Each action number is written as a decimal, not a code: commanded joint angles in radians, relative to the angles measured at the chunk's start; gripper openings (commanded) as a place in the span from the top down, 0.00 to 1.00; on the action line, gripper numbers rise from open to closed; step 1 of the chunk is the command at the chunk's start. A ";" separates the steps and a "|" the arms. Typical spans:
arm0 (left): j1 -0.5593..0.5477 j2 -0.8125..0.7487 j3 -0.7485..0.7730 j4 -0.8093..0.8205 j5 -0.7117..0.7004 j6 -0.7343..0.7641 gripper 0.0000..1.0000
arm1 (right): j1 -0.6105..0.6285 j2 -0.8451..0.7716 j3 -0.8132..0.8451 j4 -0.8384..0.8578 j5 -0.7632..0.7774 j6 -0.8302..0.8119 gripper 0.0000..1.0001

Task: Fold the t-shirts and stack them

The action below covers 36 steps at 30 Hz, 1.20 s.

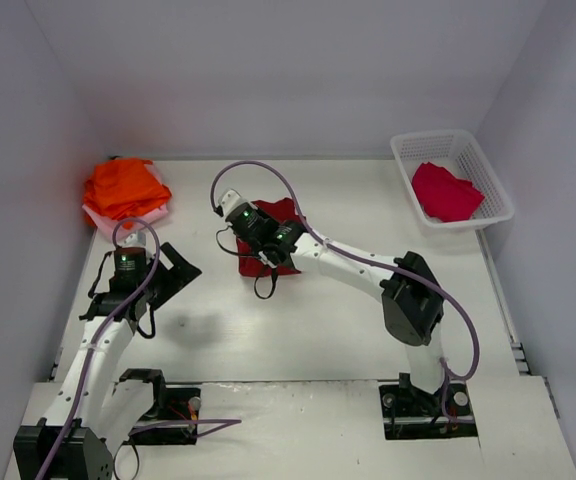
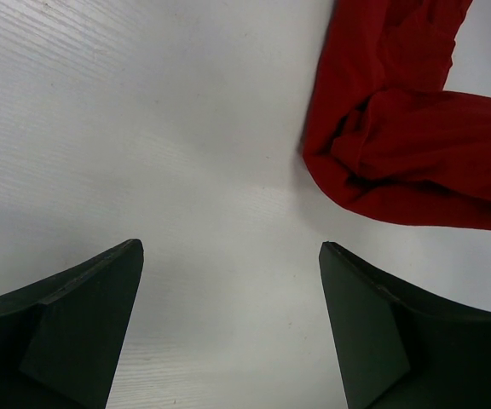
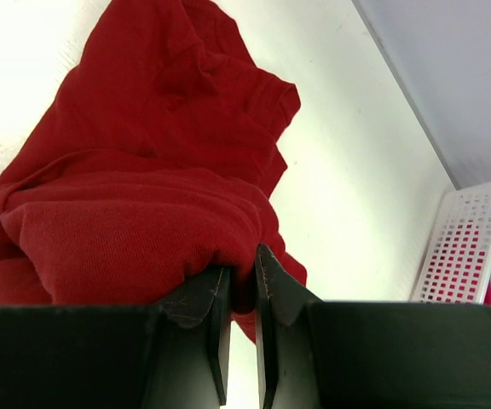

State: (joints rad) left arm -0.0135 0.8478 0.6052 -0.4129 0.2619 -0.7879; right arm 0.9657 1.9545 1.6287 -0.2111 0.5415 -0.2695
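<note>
A dark red t-shirt lies crumpled at the table's middle, mostly hidden under my right arm in the top view. My right gripper is shut on a thick fold of this t-shirt, the cloth pinched between its fingers. My left gripper stands open over bare table, and the red t-shirt lies beyond its right finger without touching it. In the top view the left gripper is left of the shirt. Bright orange t-shirts sit stacked at the far left on a pale pink one. A crimson t-shirt lies in the basket.
The white lattice basket stands at the far right by the wall; its side shows in the right wrist view. Grey walls close in the table on three sides. Both arm bases sit at the near edge.
</note>
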 commanded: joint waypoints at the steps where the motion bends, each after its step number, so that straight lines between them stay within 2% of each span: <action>1: 0.007 0.007 0.025 0.059 0.003 0.006 0.21 | -0.016 0.000 0.059 0.058 0.006 -0.027 1.00; 25: 0.007 0.037 0.018 0.085 0.002 0.003 0.21 | -0.088 0.075 0.157 0.076 -0.055 -0.068 1.00; 36: 0.007 0.042 0.016 0.091 0.007 -0.001 0.21 | -0.071 -0.005 0.125 0.073 -0.048 -0.059 1.00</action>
State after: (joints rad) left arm -0.0135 0.8883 0.6052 -0.3832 0.2623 -0.7883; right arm 0.8852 2.0460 1.7386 -0.1829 0.4698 -0.3202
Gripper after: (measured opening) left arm 0.789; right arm 0.086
